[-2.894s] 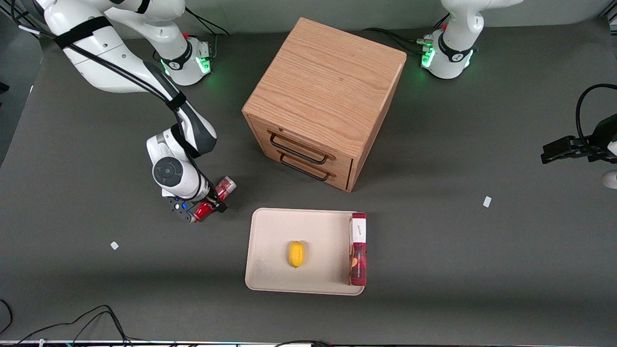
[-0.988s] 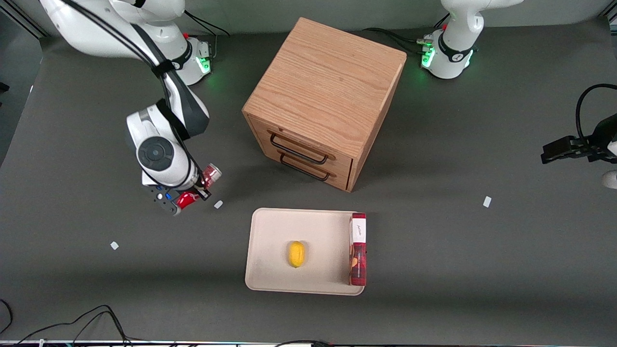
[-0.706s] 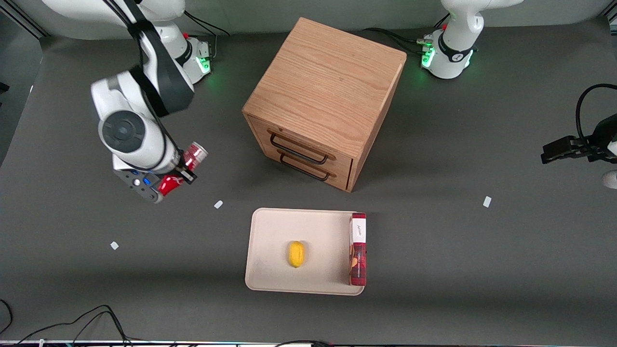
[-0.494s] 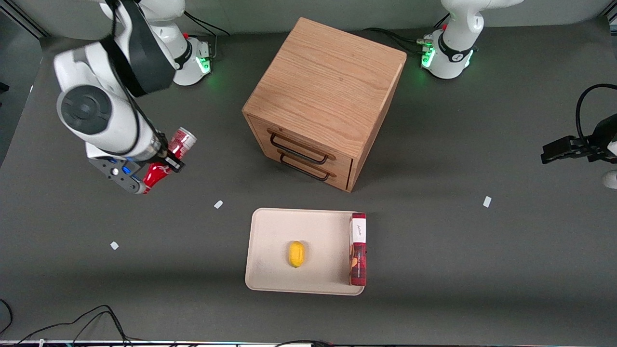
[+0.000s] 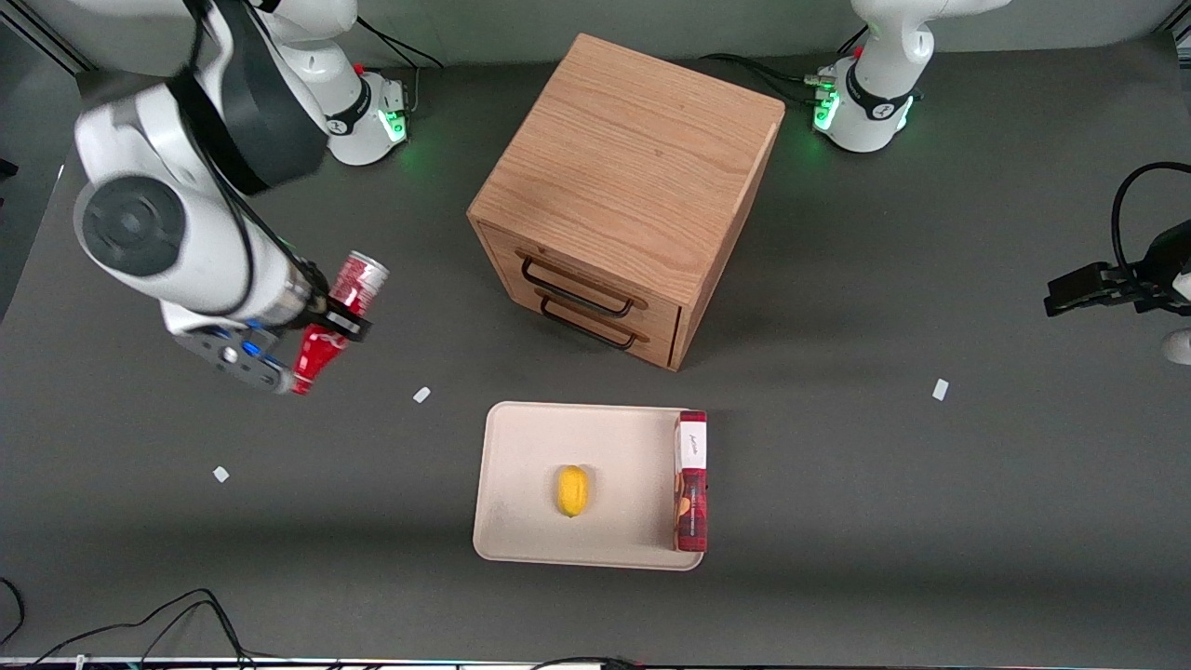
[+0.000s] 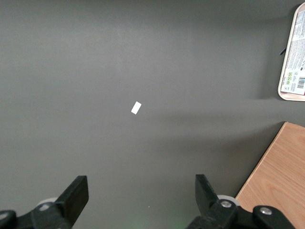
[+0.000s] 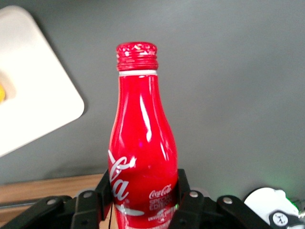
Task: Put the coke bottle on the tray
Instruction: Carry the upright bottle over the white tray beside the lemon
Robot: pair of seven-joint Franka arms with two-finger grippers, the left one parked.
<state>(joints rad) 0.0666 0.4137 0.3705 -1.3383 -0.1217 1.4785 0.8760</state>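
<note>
My right gripper (image 5: 333,323) hangs well above the table toward the working arm's end, shut on the coke bottle (image 5: 340,319). The red bottle lies tilted in the air, its silvery base (image 5: 364,270) pointing up toward the cabinet and its neck pointing down toward the front camera. In the right wrist view the bottle (image 7: 143,143) fills the middle, with the black fingers (image 7: 187,193) pressed against both sides of its body and the gripper (image 7: 143,202) closed round it. The cream tray (image 5: 530,465) lies flat on the table nearer the front camera, and a corner of the tray (image 7: 33,95) shows beside the bottle.
On the tray sit a yellow lemon (image 5: 572,490) and a long red box (image 5: 691,479) along one edge. A wooden two-drawer cabinet (image 5: 623,186) stands farther from the front camera than the tray. Small white scraps (image 5: 421,395) lie on the dark table.
The gripper has lifted the coke bottle off the table and carried it upward and toward the working arm's end. In the last half second it has shifted slightly toward the front camera.
</note>
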